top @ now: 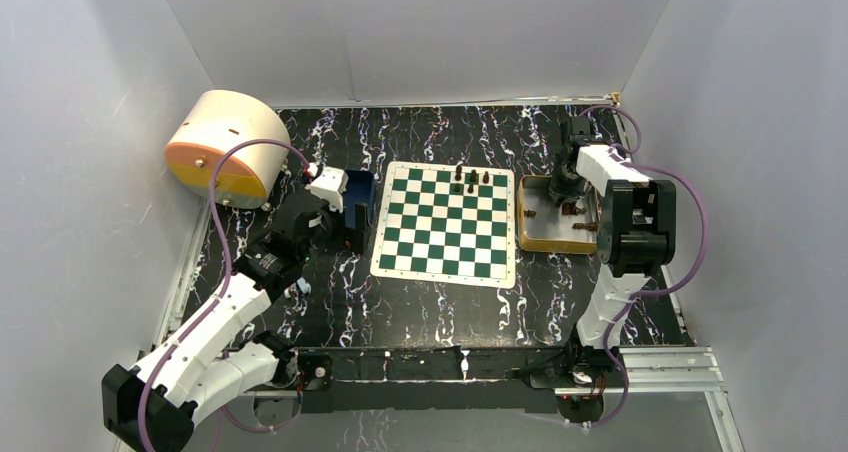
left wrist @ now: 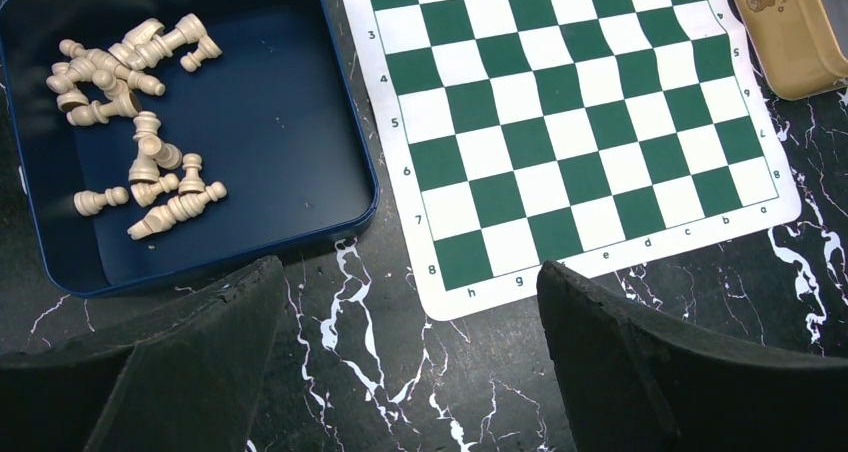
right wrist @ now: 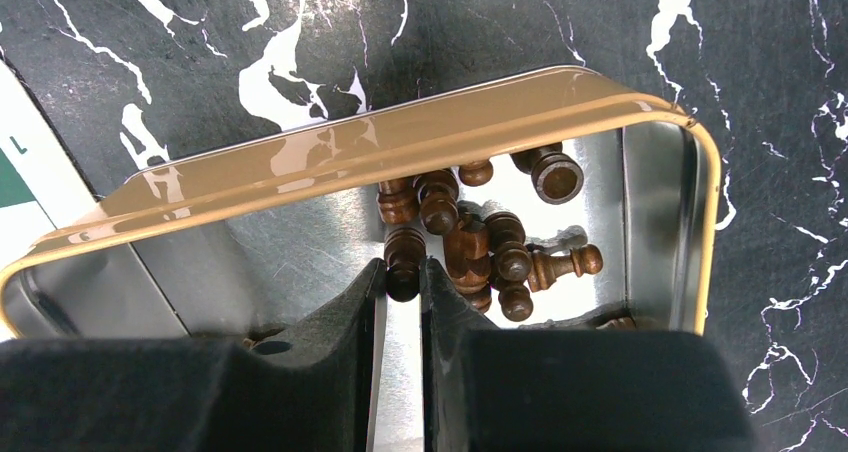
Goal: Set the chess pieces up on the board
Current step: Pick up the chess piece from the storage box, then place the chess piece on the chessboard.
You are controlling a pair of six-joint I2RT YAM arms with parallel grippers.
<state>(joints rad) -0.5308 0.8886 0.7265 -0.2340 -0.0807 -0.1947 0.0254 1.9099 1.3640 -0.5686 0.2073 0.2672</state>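
Observation:
The board (top: 445, 222) lies flat mid-table, green and white checks, with several dark chess pieces (top: 470, 180) standing in its far rows. My right gripper (right wrist: 403, 277) is down inside the gold tin (right wrist: 400, 137), shut on the end of one dark brown chess piece (right wrist: 403, 254) at the edge of a small heap of others (right wrist: 500, 252). In the top view the right gripper (top: 567, 187) hangs over the tin's far end. My left gripper (left wrist: 410, 302) is open and holds nothing, hovering over bare table by the board's (left wrist: 560, 122) near-left corner.
A blue tray (left wrist: 270, 112) of cream-coloured pieces (left wrist: 140, 122) sits just left of the board. A round cream and orange drum (top: 225, 147) lies at the back left. White walls close in the black marbled table. The gold tin (top: 555, 244) lies right of the board.

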